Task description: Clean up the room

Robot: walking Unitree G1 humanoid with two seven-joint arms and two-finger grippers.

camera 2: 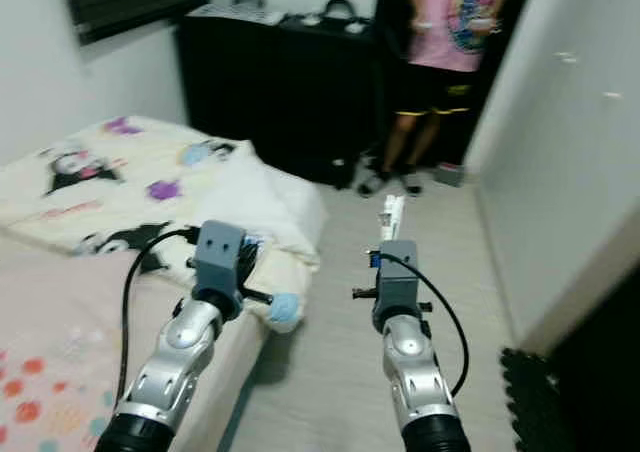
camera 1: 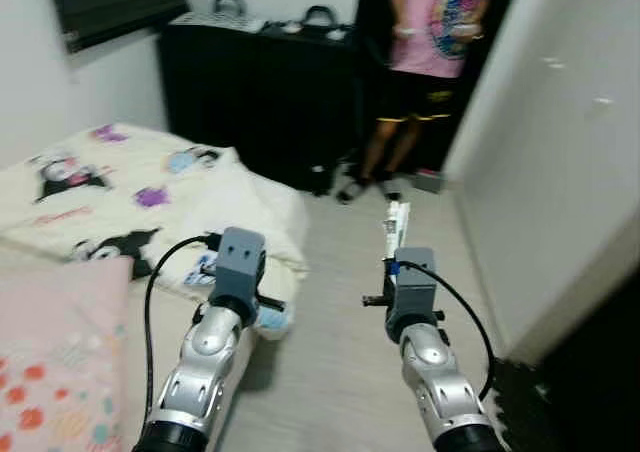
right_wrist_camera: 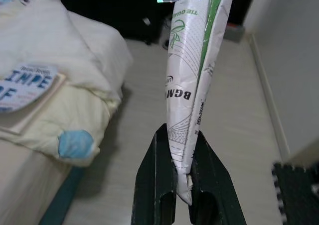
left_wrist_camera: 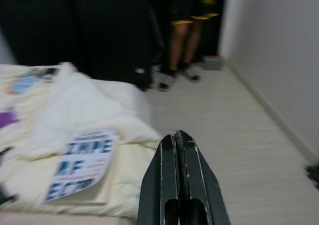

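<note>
— What do we see from our head camera?

— Our right gripper [camera 1: 396,234] is held out over the pale floor [camera 1: 340,352], with a white and green packet [camera 1: 396,228] standing up from it. Our left gripper [camera 1: 262,312] is at the corner of the bed [camera 1: 120,202], just beside a blue patch [camera 1: 272,318] on the cream blanket [camera 1: 250,212]. Ahead of us, a person [camera 1: 430,62] in a pink shirt stands next to the black cabinet [camera 1: 260,92], and a white wardrobe [camera 1: 550,152] runs along our right.

— And our left wrist?

— The two black fingers [left_wrist_camera: 192,180] lie pressed together with nothing between them. Near them a booklet [left_wrist_camera: 82,163] with big blue letters lies on the blanket. The person's legs show further off.

— Our right wrist?

— There the fingers [right_wrist_camera: 149,185] pinch the packet [right_wrist_camera: 192,85] by its lower end; it rises upright above the floor, well apart from the bed. The booklet [right_wrist_camera: 22,88] and the blue patch [right_wrist_camera: 76,144] lie on the bed's corner.
</note>
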